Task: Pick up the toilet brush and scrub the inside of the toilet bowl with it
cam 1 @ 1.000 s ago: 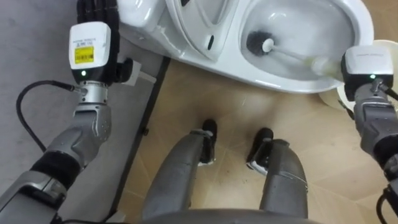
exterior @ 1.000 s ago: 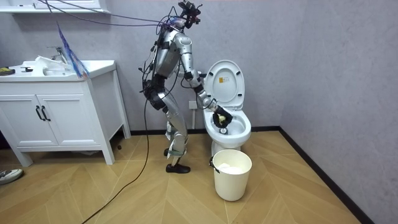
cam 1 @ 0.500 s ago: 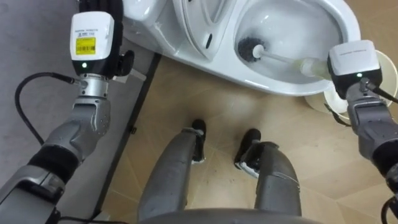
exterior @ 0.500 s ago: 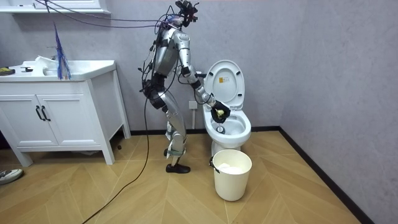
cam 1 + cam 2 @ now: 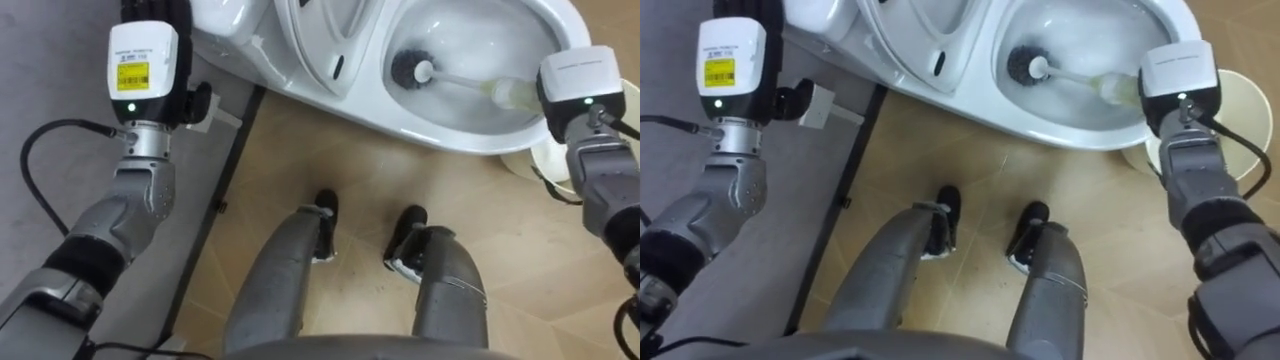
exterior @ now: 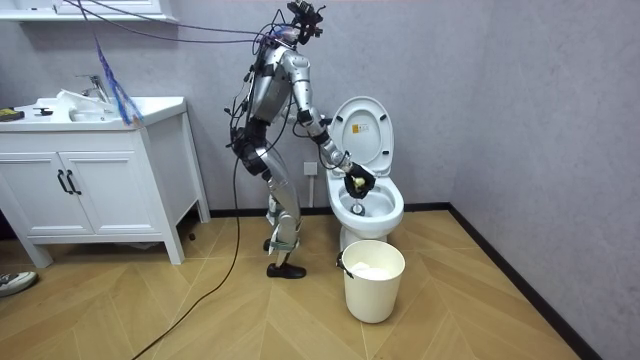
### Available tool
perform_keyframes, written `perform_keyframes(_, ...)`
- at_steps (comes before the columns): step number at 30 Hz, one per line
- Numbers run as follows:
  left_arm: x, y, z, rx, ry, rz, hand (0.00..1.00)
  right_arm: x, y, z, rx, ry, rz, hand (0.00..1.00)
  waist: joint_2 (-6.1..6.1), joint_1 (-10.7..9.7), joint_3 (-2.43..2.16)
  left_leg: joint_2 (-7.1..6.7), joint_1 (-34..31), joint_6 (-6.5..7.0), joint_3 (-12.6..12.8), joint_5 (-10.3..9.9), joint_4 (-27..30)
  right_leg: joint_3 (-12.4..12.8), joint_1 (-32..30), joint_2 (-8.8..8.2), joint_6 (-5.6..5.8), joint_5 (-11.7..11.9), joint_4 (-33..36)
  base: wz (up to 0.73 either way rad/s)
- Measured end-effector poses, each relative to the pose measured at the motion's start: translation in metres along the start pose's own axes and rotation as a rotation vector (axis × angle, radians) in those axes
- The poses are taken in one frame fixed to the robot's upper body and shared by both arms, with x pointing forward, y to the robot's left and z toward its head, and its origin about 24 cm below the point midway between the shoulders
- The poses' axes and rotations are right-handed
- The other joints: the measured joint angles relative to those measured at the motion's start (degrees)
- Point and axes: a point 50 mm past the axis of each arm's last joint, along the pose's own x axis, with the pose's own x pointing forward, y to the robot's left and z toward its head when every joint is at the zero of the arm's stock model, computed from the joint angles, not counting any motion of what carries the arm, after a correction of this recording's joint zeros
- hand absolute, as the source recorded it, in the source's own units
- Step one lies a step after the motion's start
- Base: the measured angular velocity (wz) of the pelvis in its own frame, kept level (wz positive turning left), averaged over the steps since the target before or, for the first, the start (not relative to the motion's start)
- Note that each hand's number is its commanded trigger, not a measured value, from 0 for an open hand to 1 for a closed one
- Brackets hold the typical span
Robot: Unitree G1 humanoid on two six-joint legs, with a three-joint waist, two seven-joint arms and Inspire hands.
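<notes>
Standing at the toilet (image 5: 440, 135) with its seat lid (image 6: 362, 130) raised, the robot has its right hand (image 6: 355, 182) at two o'clock in the eye views, closed round the pale handle of the toilet brush (image 5: 460, 84). The dark bristle head sits inside the bowl near twelve o'clock. The left hand (image 5: 150, 60) is raised at eleven o'clock beside the tank; whether its fingers are curled cannot be told. A white bucket (image 6: 373, 280) stands on the floor at six o'clock from the bowl in the room view.

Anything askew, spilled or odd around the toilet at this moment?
Nothing stands out. The toilet brush has its head inside the toilet, its handle in the right hand. The bucket stands upright beside the toilet, and no spill shows on the floor.
</notes>
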Motion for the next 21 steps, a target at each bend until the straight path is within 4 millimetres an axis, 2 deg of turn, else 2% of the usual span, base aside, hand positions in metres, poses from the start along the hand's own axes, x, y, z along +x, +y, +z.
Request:
perform_keyframes(5,0.001,0.001,0.000,-0.029,0.013,0.005,0.00,-0.005,0.007,0.002,0.034,0.001,0.019,1.00,0.23,-0.7,-0.15,0.93,0.6,-0.20,-0.1,-0.2,0.0,-0.7,1.6,1.31,-0.18,0.8,-1.9,-0.03)
perform_keyframes(9,-0.001,-0.002,0.001,-0.026,0.008,-0.010,0.00,-0.004,0.016,-0.009,0.112,0.053,0.054,1.00,0.18,-0.2,-0.11,0.93,1.4,-0.18,0.3,-0.2,-0.3,-0.4,1.9,0.86,-0.19,0.8,-1.5,-0.02)
perform_keyframes(10,-0.001,-0.002,0.001,-0.024,0.011,-0.010,0.00,-0.003,0.018,-0.014,0.148,0.079,0.068,1.00,0.04,-0.4,-0.02,0.71,1.4,-0.06,0.5,0.0,-0.6,-0.3,1.5,0.18,-0.18,0.6,-0.8,0.10)
perform_keyframes(12,0.001,-0.001,0.000,-0.012,0.015,-0.005,0.00,0.002,0.014,-0.023,0.202,0.120,0.064,1.00,-0.53,-0.6,0.29,-0.21,1.1,0.12,1.0,0.1,-0.5,0.7,0.0,-0.83,0.08,-0.3,1.0,0.09)
perform_keyframes(14,0.002,0.000,0.001,-0.002,0.011,0.000,0.00,0.009,0.005,-0.031,0.254,0.165,0.028,1.00,-0.59,-0.8,0.29,-0.79,0.0,0.17,1.3,0.1,0.0,1.3,-1.5,-1.20,0.13,-0.5,2.2,0.00)
perform_keyframes(18,0.009,0.003,0.003,0.031,-0.012,0.020,0.00,0.018,-0.013,-0.051,0.306,0.249,-0.048,1.00,-1.71,-0.8,0.49,-1.15,-0.9,0.44,2.0,0.3,0.7,1.9,-3.2,-2.25,0.21,-1.1,4.1,0.05)
perform_keyframes(21,0.015,0.007,0.003,0.034,-0.009,0.039,0.00,0.019,-0.018,-0.052,0.281,0.230,-0.077,1.00,-2.62,-0.8,0.71,-0.90,-1.3,0.44,2.0,0.2,1.2,1.9,-3.3,-2.23,0.17,-1.2,4.2,0.00)
